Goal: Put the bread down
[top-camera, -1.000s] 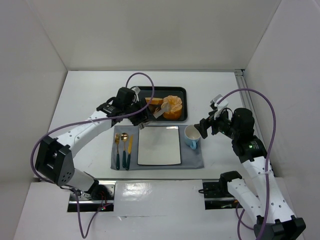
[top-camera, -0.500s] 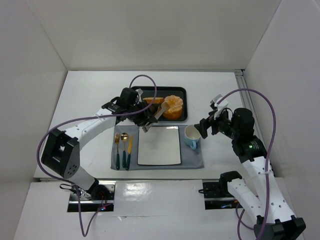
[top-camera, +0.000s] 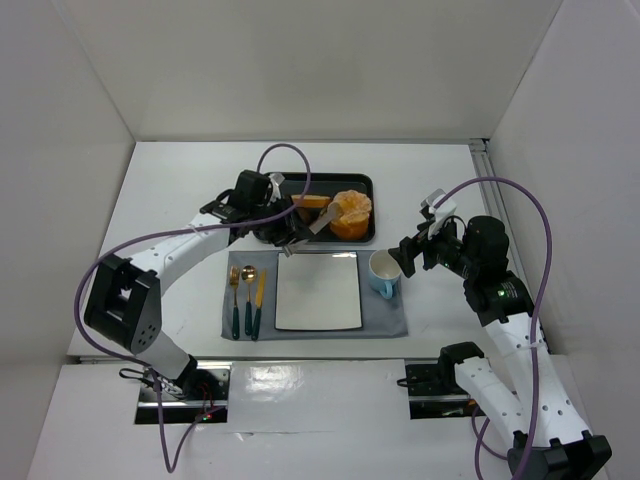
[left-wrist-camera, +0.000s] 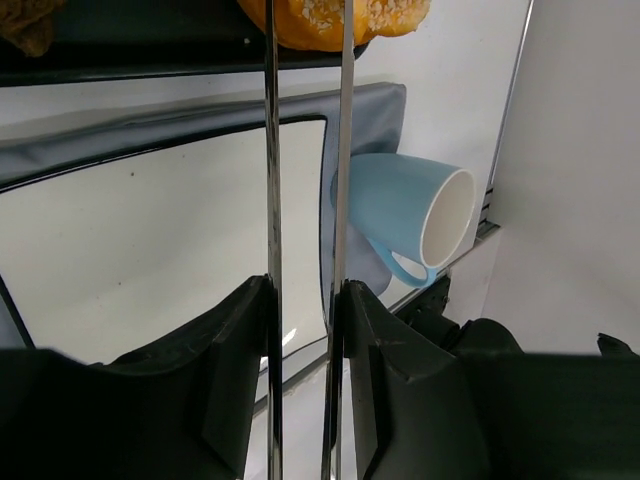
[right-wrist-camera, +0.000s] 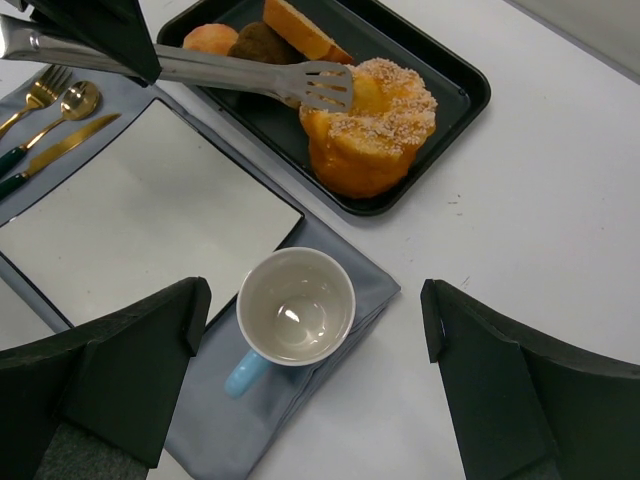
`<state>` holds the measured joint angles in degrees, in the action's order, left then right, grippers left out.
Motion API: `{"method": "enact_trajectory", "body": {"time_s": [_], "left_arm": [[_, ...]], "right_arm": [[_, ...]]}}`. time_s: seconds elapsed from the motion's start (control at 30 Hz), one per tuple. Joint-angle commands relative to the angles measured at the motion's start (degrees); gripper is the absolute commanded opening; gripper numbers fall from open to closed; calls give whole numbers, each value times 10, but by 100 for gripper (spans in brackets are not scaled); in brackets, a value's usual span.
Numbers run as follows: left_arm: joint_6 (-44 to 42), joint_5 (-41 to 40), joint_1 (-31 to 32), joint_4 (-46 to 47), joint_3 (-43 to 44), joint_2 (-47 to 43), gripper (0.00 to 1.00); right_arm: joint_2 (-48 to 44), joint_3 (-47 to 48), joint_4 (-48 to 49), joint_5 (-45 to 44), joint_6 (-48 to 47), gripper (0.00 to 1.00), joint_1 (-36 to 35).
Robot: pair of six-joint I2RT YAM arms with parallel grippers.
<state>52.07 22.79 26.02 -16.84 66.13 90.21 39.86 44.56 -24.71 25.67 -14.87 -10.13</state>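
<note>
The bread point(top-camera: 352, 212) is a round golden-orange bun with a pale cracked top. It sits at the right end of the black tray point(top-camera: 366, 183) and also shows in the right wrist view point(right-wrist-camera: 375, 130) and at the top of the left wrist view point(left-wrist-camera: 385, 14). My left gripper point(top-camera: 283, 233) point(left-wrist-camera: 305, 300) is shut on metal tongs point(top-camera: 318, 224) point(left-wrist-camera: 343, 150). The tongs' slotted tip point(right-wrist-camera: 322, 88) rests against the bread's left side; both arms lie close together, not around the bun. My right gripper point(top-camera: 410, 254) point(right-wrist-camera: 315, 292) is open and empty above the cup.
A white square plate point(top-camera: 318, 290) lies on a grey mat point(top-camera: 385, 322), with gold cutlery point(top-camera: 245, 292) to its left and a blue cup point(top-camera: 384, 272) point(right-wrist-camera: 295, 305) to its right. The tray also holds a tan bread slice point(right-wrist-camera: 305, 30), a dark bun point(right-wrist-camera: 262, 42) and a small orange ball point(right-wrist-camera: 212, 38).
My left gripper has swung back toward the tray with the tongs, and their tip now presses the bread, which has shifted slightly right. The right arm has not moved.
</note>
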Motion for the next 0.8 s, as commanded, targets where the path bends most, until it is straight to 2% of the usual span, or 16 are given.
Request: {"method": "enact_trajectory", "body": {"time_s": [0.0,0.3,0.5,0.77], "left_arm": [[-22,40,-5,50,38,-18,0],[-28,57,-11,44,50,-70,0],[-46,57,-11,4,50,-123,0],[-82,-19,6,-139,-25,-316,0]], "right_arm": [[-7,-1,19,-4,-5,100,-2],[-7,-1,19,-9,-5,100,-2],[-7,-6,19,-14,-5,100,-2],[-7,-6,25,-14,-5,100,-2]]}}
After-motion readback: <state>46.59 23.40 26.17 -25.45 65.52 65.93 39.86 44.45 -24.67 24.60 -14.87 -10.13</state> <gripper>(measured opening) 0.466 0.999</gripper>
